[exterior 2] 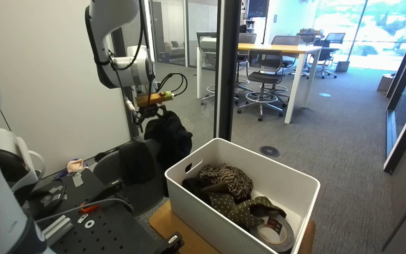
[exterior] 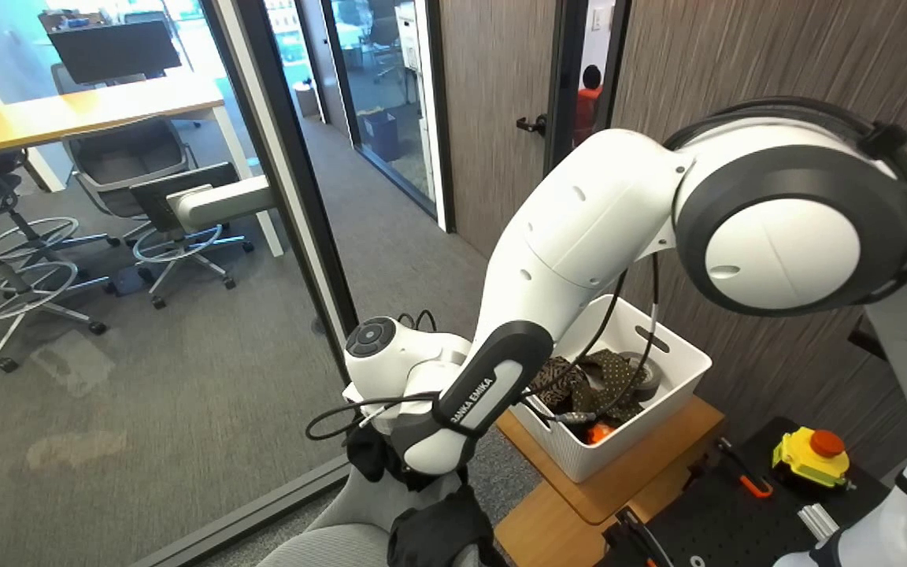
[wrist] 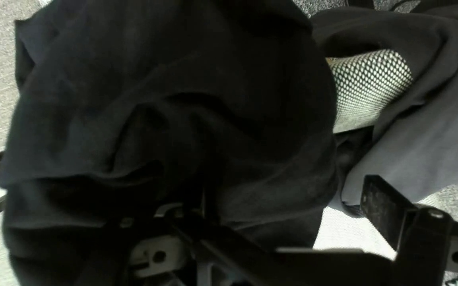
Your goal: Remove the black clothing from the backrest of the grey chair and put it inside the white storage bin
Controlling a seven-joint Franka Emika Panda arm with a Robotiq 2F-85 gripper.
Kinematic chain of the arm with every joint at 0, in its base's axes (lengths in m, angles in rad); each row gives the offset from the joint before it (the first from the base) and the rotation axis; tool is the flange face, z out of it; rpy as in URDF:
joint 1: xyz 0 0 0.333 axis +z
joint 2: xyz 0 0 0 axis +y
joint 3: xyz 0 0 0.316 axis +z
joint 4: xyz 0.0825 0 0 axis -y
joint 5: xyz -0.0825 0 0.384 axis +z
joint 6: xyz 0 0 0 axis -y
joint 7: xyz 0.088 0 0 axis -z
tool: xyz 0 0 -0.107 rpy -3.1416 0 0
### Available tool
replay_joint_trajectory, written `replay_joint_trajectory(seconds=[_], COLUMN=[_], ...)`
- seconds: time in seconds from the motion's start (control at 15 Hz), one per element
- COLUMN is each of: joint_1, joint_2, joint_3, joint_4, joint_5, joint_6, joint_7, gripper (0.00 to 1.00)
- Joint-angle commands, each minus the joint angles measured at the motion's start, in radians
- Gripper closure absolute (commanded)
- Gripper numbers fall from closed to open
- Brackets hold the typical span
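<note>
Black clothing [exterior 2: 175, 135] on the grey chair's backrest [exterior: 379, 498], just beside and partly below the widely spread hand [exterior 2: 152, 118].

a: black clothing [exterior 2: 175, 139], where?
b: on the backrest [exterior: 379, 502] of the grey chair [exterior: 335, 545]. bunched in soft folds, peaking above the top edge; beside that, a dark length [exterior 2: 137, 163] drapes over. one garment or two, can't tell.
a: grey chair?
b: upright, partly covered; mesh looks pale between folds in the wrist view.
a: white storage bin [exterior 2: 271, 159]?
b: upright, open-topped, slotted at one end. near the chair, gap between; clothing outside it.
</note>
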Motion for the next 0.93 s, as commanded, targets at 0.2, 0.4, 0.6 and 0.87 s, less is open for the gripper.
replay_joint_trajectory(seconds=[0.2, 0.4, 0.6, 0.87], joint_1=[0.051, 0.063, 0.06, 0.057], joint_2=[0.032, 0.031, 0.025, 0.018], joint_3=[-0.062, -0.08, -0.085, -0.092], joint_4=[0.036, 0.034, 0.029, 0.027], joint_5=[-0.084, -0.112, -0.124, -0.13], joint_6=[-0.008, -0.008, -0.008, -0.011], joint_7=[0.076, 0.101, 0.108, 0.118], gripper=[0.0, 0.17, 0.42, 0.71])
